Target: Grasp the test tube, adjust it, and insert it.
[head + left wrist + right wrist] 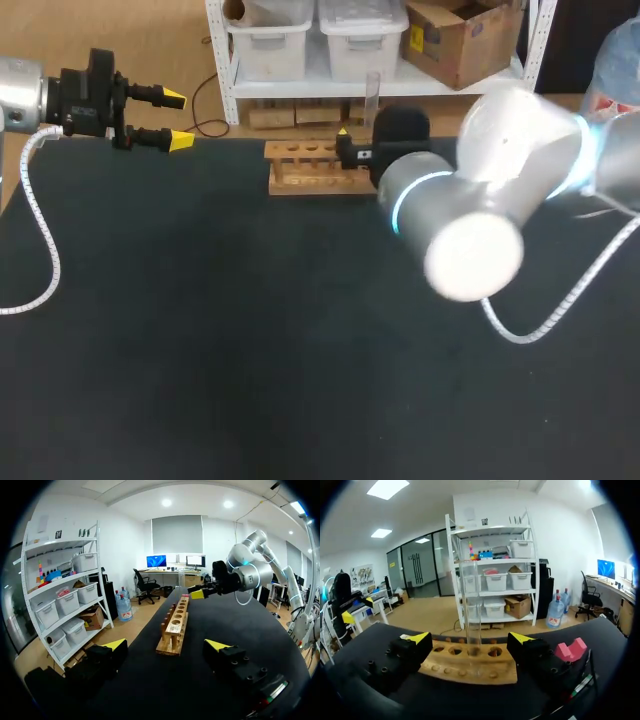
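- right claw (469,638) has its two yellow tips wide apart. is it holding anything?
- no. the test tube (471,595) stands straight up between the tips, but neither tip touches it.
- where is the bottom of the tube?
- it looks like it sits down in a hole near one end of the wooden rack (470,669), at the far side of the table (200,330).
- so is the job nearly done?
- i think so. grabbing, turning and putting in look finished. what is left is to pull that claw away without bumping the tube.
- and the left claw (176,119)?
- it hangs off to the side, far from the rack, tips apart, holding nothing.
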Available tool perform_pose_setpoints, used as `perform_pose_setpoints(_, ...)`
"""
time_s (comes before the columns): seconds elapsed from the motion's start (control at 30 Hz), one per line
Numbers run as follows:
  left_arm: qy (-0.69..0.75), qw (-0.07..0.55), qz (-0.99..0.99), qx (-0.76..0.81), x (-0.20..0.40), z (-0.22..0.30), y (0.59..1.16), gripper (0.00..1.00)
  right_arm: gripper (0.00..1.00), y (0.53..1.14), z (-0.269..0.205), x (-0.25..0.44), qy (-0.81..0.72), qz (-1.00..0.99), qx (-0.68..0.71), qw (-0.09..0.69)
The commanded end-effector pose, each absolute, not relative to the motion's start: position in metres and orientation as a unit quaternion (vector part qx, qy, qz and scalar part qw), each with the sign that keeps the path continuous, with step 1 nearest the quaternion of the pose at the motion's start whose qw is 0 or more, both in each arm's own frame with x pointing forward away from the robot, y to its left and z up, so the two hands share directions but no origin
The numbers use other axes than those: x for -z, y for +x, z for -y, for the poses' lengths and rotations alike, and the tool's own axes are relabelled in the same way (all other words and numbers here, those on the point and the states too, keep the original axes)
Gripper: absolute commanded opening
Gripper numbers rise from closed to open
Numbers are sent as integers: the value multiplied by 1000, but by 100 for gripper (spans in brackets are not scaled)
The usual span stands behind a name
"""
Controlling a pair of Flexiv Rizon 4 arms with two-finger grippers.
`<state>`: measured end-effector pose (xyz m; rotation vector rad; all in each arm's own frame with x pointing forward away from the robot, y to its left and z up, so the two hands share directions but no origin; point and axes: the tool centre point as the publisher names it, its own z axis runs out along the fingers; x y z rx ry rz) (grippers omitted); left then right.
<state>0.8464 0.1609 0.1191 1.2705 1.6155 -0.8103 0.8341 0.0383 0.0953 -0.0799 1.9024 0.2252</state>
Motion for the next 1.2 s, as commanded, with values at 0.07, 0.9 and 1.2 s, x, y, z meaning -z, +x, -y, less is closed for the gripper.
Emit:
perform_pose_setpoints(0.07, 514, 451, -652, 328, -118, -161, 847, 100, 100, 806, -20, -104, -249, -755, -388, 466)
perform_pose_setpoints(0.9, 514, 451, -652, 328, -118, -161, 847, 100, 100, 764, -6, -109, -275, -646, -610, 368)
perform_pose_setpoints(1.2, 514, 451, -652, 328, -118, -161, 847, 100, 100, 764, -6, -109, -275, -646, -610, 368)
